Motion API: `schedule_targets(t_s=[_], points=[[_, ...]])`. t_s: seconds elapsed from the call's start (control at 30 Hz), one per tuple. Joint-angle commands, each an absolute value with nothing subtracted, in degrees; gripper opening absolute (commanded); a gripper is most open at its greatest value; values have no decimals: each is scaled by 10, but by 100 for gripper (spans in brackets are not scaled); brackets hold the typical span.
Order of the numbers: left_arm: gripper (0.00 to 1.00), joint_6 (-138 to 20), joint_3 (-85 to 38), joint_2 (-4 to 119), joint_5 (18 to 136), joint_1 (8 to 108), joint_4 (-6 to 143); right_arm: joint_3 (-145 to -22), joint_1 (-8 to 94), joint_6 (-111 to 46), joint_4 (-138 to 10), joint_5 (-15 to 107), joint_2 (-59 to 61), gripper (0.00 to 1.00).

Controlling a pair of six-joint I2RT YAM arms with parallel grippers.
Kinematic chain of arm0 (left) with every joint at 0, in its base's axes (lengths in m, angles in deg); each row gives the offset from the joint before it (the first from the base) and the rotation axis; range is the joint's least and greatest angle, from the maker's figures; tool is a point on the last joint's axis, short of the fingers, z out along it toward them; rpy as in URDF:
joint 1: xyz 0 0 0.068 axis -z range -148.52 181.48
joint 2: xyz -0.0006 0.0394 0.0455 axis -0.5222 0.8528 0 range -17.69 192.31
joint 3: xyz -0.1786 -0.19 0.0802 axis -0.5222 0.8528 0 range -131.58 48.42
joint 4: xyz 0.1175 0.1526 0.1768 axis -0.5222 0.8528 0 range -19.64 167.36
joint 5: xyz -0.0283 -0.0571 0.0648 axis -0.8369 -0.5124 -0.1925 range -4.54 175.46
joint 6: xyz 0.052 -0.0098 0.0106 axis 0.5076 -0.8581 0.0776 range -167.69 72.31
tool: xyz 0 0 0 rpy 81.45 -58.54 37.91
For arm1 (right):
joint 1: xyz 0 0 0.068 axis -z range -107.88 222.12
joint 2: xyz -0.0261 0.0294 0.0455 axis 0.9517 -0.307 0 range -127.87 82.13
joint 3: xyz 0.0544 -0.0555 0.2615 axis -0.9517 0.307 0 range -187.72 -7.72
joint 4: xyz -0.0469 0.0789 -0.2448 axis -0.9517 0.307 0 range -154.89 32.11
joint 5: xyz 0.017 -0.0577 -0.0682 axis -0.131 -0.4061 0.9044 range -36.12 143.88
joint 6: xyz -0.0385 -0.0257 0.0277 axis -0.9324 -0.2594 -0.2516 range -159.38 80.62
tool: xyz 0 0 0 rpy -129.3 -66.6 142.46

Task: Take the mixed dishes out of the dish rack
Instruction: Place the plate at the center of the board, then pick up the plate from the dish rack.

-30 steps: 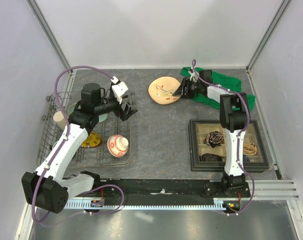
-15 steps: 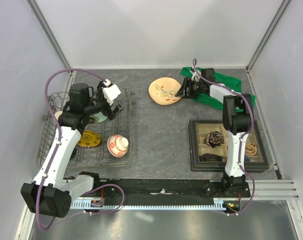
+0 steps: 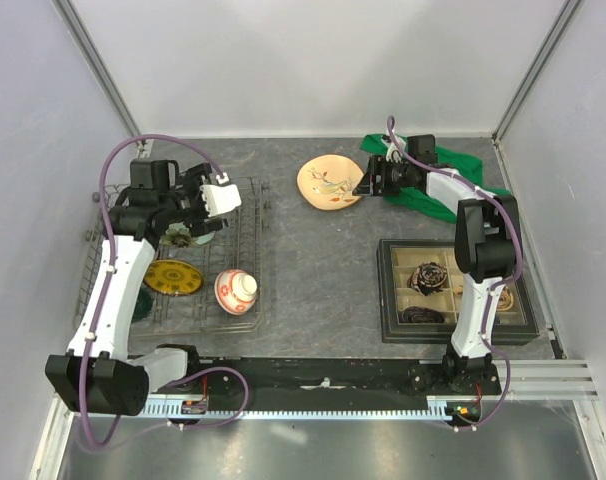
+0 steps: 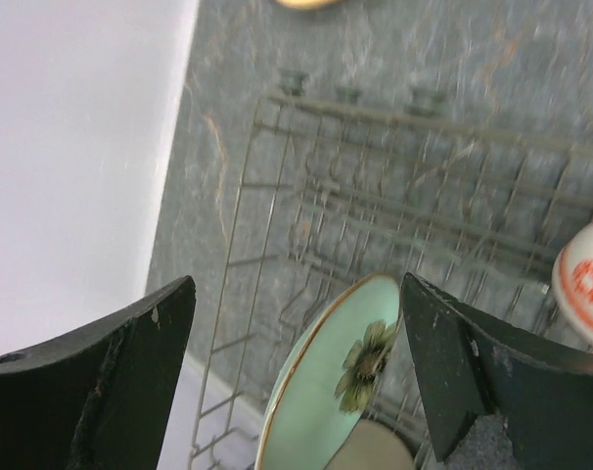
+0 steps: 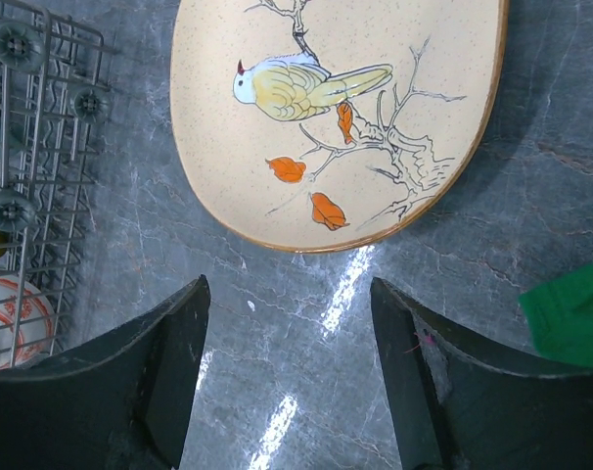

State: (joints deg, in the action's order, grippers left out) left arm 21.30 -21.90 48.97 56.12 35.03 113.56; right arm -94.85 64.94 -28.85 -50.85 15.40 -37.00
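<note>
The grey wire dish rack [image 3: 245,215] stands at the left. In it are the pale green plate with a dark flower [image 3: 191,238] on edge, the yellow-gold plate [image 3: 173,277], the red-and-white bowl [image 3: 235,290] and a dark green mug [image 3: 143,303], partly hidden. My left gripper [image 3: 195,222] is open above the green plate. In the left wrist view the plate [image 4: 321,392] stands between my open fingers [image 4: 101,382], untouched, with the beige cup [image 4: 375,452] below it. My right gripper [image 3: 363,187] is open and empty beside a beige bird-painted plate [image 5: 345,108] on the table.
A black compartmented tray [image 3: 388,290] with small items sits at the right front. A green cloth [image 3: 458,165] lies at the back right under my right arm. Booth walls close the left, back and right sides. The rack's corner [image 5: 22,147] shows left of the right gripper.
My left arm has swung left and back over the rack, bringing the open gripper over the pale green plate. My right gripper has stayed by the bird plate, drawing back slightly.
</note>
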Motion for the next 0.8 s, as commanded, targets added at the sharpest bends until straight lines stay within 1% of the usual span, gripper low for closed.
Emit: schedule_targets(t_s=[0.0,0.17,0.23,0.27,0.37,0.77], points=[[92,325,-251,527,632,338,1185,-940,649,-311,-507,149,-337,74],[88,370,-280,574,660,318,1214,-939,648,-310,-507,139,-340,75],[88,402,-274,580,658,310,1223,-939,649,-311,-507,136,-342,75],[88,435,-261,579,659,297,1220,-939,648,-312,-507,135,-344,75],[88,471,-240,582,672,289,1195,-939,648,-311,-507,128,-349,75],[87,550,-246,650,704,261,1162,-939,649,-311,-507,100,-362,75]])
